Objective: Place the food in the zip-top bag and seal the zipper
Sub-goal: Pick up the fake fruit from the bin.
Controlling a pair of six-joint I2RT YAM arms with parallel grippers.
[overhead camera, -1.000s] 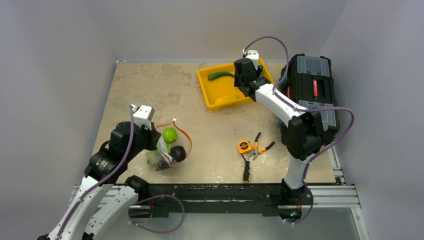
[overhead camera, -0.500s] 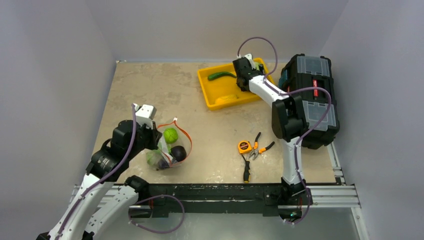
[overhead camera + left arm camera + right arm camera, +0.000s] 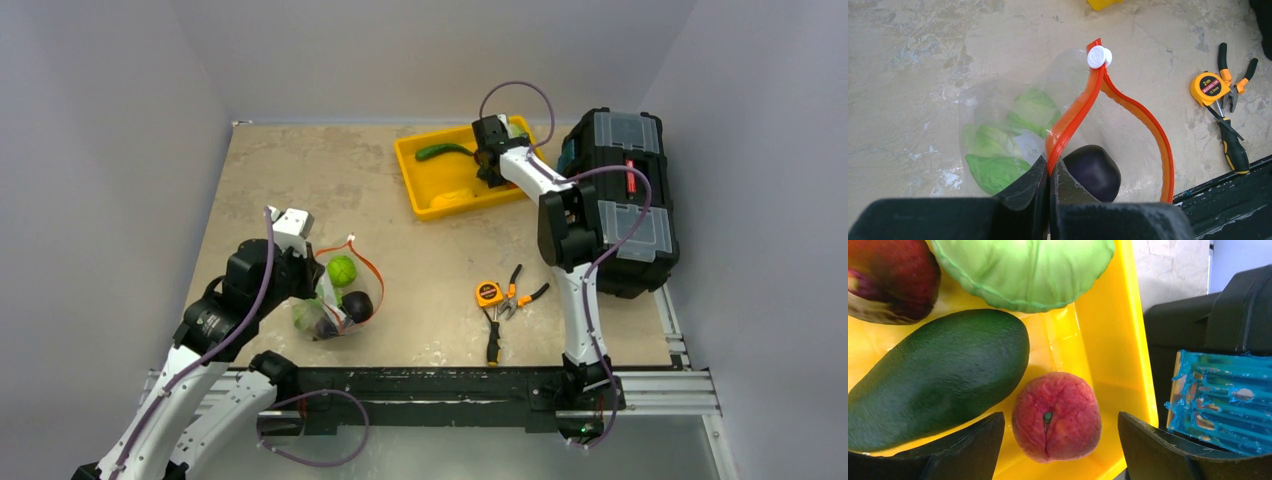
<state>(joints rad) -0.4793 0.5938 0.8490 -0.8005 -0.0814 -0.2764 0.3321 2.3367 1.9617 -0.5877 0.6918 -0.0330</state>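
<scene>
The clear zip-top bag (image 3: pixel 338 290) lies at the near left with its orange-red zipper (image 3: pixel 1143 120) gaping in a loop; its white slider tab (image 3: pixel 1098 56) sits at the far end. Inside are green pieces (image 3: pixel 998 150) and a dark purple eggplant (image 3: pixel 1093 170). My left gripper (image 3: pixel 1049 172) is shut on the zipper strip at the near end. My right gripper (image 3: pixel 1060 440) is open over the yellow tray (image 3: pixel 430 180), its fingers on either side of a red peach (image 3: pixel 1057 415). A dark green avocado (image 3: pixel 938 375), a pale green piece (image 3: pixel 1023 265) and a dark red piece (image 3: pixel 888 280) lie beside it.
A black toolbox (image 3: pixel 620 190) stands right of the tray, close to my right gripper. An orange tape measure (image 3: pixel 489 293) and black-and-orange pliers (image 3: pixel 518 297) with a screwdriver (image 3: pixel 492 340) lie on the table near the front, right of the bag.
My right arm has swung further back and lowered its gripper into the tray's right end. My left gripper and the bag have barely moved.
</scene>
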